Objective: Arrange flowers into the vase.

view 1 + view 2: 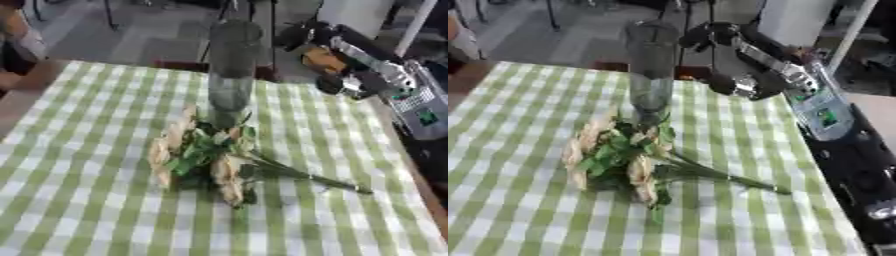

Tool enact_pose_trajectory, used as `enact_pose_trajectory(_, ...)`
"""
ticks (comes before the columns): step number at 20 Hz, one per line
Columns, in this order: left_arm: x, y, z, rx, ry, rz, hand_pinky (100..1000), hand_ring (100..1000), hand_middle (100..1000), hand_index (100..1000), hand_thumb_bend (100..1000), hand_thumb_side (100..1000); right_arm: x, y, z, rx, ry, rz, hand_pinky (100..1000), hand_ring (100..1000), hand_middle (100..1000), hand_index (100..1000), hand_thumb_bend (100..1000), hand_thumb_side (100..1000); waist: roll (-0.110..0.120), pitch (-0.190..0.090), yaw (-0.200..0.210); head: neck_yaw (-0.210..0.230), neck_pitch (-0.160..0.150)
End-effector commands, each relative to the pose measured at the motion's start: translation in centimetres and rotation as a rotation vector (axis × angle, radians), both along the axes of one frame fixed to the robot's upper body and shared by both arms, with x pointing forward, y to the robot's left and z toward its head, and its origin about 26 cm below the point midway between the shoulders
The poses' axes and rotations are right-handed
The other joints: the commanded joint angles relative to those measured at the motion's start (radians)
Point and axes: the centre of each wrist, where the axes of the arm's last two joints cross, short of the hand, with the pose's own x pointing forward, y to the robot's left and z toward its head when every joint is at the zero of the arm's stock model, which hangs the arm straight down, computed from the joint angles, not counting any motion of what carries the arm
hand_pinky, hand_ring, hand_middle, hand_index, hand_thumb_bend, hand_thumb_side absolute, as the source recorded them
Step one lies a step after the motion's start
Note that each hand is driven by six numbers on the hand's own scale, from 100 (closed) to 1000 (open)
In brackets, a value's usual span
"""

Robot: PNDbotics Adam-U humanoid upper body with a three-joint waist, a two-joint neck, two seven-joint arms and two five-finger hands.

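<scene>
- The flowers point(206, 157) lie flat on the green-and-white checked tablecloth point(79, 200), near the table's middle: cream blooms and green leaves toward the left, stems point(728, 177) running out to the lower right.
- Nothing holds the bunch; it rests just in front of the vase, its upper leaves at or touching the vase's base.
- The clear glass vase point(232, 75) stands upright behind the flowers, with no stems inside it.
- The right arm point(820, 112) enters from the right edge and reaches up and leftward; the right eye view shows its lower black casing, which the left eye view cuts off.
- The right hand point(302, 35) hangs above the table's far edge, just right of the vase's rim and apart from it; its fingers are open.
</scene>
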Motion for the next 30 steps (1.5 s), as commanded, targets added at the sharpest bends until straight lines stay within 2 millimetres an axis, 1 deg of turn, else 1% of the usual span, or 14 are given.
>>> enact_pose_trajectory(1, -0.2, 0.2, 0.8, 0.017, -0.022, 0.002, 671, 868, 933, 999, 100, 884, -0.4, -1.4, 0.7, -0.332, -0.081, 0.103, 798, 895, 873, 968, 643, 1000, 0.002, -0.017, -0.003, 0.007, -0.012)
enact_pose_trajectory(4, -0.2, 0.1, 0.8, 0.018, -0.023, -0.003, 671, 867, 933, 998, 100, 885, -0.4, -1.2, -1.1, -0.399, -0.030, 0.097, 795, 887, 865, 971, 660, 1000, 0.001, -0.015, -0.004, 0.006, -0.018)
enact_pose_trajectory(6, -0.2, 0.1, 0.8, 0.018, -0.023, -0.004, 671, 868, 933, 998, 100, 883, -0.3, -1.0, -2.1, -0.420, -0.008, 0.095, 779, 848, 835, 953, 661, 1000, 0.000, -0.012, -0.003, 0.007, -0.020)
enact_pose_trajectory(8, -0.2, 0.1, 0.8, 0.017, -0.022, -0.004, 671, 868, 934, 998, 100, 887, -0.3, -0.8, -2.9, -0.423, -0.001, 0.089, 721, 766, 818, 939, 661, 1000, 0.000, -0.010, -0.002, 0.008, -0.018)
enact_pose_trajectory(11, -0.2, 0.0, 0.8, 0.016, -0.021, -0.006, 670, 868, 934, 998, 100, 889, -0.3, -0.4, -3.9, -0.417, 0.002, 0.082, 637, 720, 811, 932, 667, 1000, -0.002, -0.007, -0.001, 0.008, -0.017)
enact_pose_trajectory(13, -0.2, 0.0, 0.8, 0.016, -0.019, -0.009, 670, 868, 933, 996, 100, 889, -0.3, -0.2, -4.7, -0.415, 0.011, 0.077, 649, 719, 801, 931, 675, 977, -0.003, -0.006, 0.000, 0.006, -0.018)
enact_pose_trajectory(18, -0.2, -0.1, 0.8, 0.015, -0.016, -0.012, 670, 868, 933, 995, 100, 890, -0.3, -0.1, -6.8, -0.425, 0.042, 0.055, 704, 767, 801, 927, 674, 911, -0.005, -0.002, 0.002, 0.001, -0.019)
enact_pose_trajectory(19, -0.2, -0.1, 0.7, 0.015, -0.016, -0.012, 670, 868, 933, 995, 100, 890, -0.2, -0.1, -7.1, -0.424, 0.043, 0.049, 704, 767, 801, 927, 674, 911, -0.005, -0.002, 0.002, 0.001, -0.020)
enact_pose_trajectory(23, -0.2, -0.1, 0.7, 0.015, -0.014, -0.014, 670, 868, 933, 995, 100, 889, -0.2, 0.5, -8.1, -0.454, 0.032, 0.021, 687, 742, 786, 915, 671, 851, -0.005, 0.000, 0.003, -0.002, -0.018)
enact_pose_trajectory(24, -0.2, -0.1, 0.7, 0.015, -0.013, -0.015, 669, 869, 933, 994, 100, 891, -0.2, 0.8, -8.6, -0.468, 0.020, 0.009, 678, 721, 767, 895, 641, 814, -0.005, 0.002, 0.003, -0.003, -0.017)
enact_pose_trajectory(25, -0.2, -0.1, 0.7, 0.014, -0.012, -0.016, 669, 869, 933, 994, 100, 891, -0.3, 1.1, -9.2, -0.476, 0.007, -0.003, 677, 721, 766, 895, 638, 813, -0.005, 0.004, 0.003, -0.004, -0.017)
enact_pose_trajectory(26, -0.2, -0.1, 0.7, 0.014, -0.012, -0.016, 669, 869, 933, 994, 100, 892, -0.4, 1.3, -9.8, -0.469, -0.009, -0.017, 651, 690, 735, 877, 560, 818, -0.006, 0.006, 0.003, -0.004, -0.017)
enact_pose_trajectory(29, -0.2, -0.2, 0.6, 0.014, -0.009, -0.017, 668, 869, 934, 994, 100, 893, -0.7, 1.7, -11.1, -0.404, -0.073, -0.060, 632, 662, 705, 863, 551, 831, -0.006, 0.010, 0.002, -0.004, -0.015)
enact_pose_trajectory(30, -0.2, -0.2, 0.6, 0.014, -0.008, -0.018, 668, 869, 934, 994, 100, 893, -0.8, 1.8, -11.5, -0.382, -0.096, -0.070, 616, 635, 678, 846, 533, 828, -0.006, 0.011, 0.003, -0.004, -0.015)
